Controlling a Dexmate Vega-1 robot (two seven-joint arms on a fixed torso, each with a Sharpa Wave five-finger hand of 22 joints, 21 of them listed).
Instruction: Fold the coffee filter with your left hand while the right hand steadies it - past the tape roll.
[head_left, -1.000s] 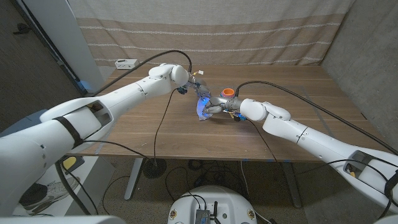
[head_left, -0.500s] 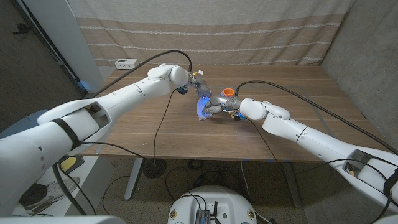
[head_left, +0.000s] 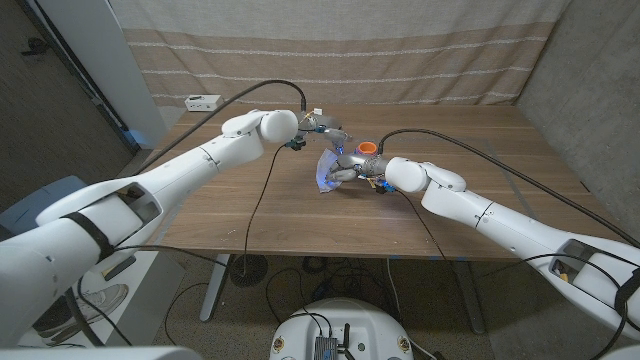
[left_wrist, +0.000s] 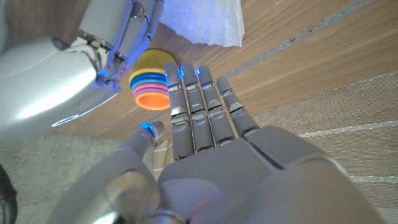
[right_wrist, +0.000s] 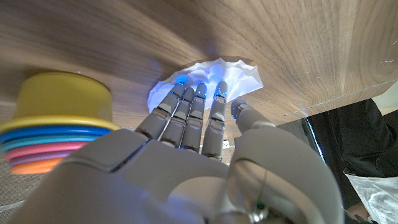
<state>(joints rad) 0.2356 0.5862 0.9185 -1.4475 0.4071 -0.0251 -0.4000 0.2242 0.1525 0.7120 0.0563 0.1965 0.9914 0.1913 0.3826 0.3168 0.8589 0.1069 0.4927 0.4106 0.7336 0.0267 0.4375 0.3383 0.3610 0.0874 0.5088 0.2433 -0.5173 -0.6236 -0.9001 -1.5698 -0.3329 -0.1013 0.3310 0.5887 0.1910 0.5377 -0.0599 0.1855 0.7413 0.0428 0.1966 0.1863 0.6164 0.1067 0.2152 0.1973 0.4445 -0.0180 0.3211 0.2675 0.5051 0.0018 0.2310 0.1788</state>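
my right hand (right_wrist: 186, 143) presses straight fingertips on the white coffee filter (right_wrist: 239, 74); my left hand (left_wrist: 205, 118) hovers released; no readable writing.

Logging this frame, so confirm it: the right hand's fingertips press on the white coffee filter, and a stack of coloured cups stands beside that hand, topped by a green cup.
One detail is wrong. The right hand does press its fingertips on the white coffee filter, and the stack of coloured cups stands beside it, but the right wrist view shows the end cup is yellow, not green.

left hand (head_left: 328, 134) lifted off coffee filter (head_left: 326, 172), drawn back, fingers straightened
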